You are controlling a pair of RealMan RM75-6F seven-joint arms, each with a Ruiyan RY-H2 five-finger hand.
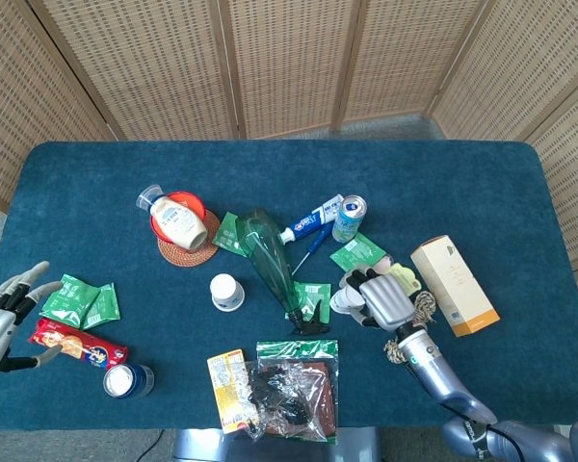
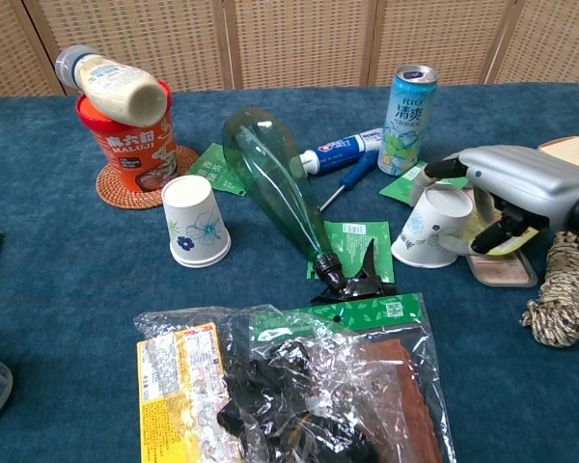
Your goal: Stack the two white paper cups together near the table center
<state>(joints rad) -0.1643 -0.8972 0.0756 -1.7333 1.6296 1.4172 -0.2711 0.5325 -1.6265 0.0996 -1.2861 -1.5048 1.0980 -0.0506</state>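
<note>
Landmark: green bottle (image 2: 279, 183) lying on its side near the middle of the blue table (image 1: 482, 183)
Right hand: right hand (image 2: 514, 189) is right of the bottle, fingers wrapped around the right cup (image 2: 430, 226), holding it tipped over on one edge of its rim
Right cup: upside down, just right of the bottle's black spray nozzle (image 2: 352, 280)
Left cup: left cup (image 2: 195, 220) stands upside down just left of the bottle, untouched
Left hand: left hand (image 1: 2, 322) is far left of the bottle at the table edge, fingers spread, holding nothing
Can: can (image 2: 409, 106) upright, behind the bottle and the right cup
</note>
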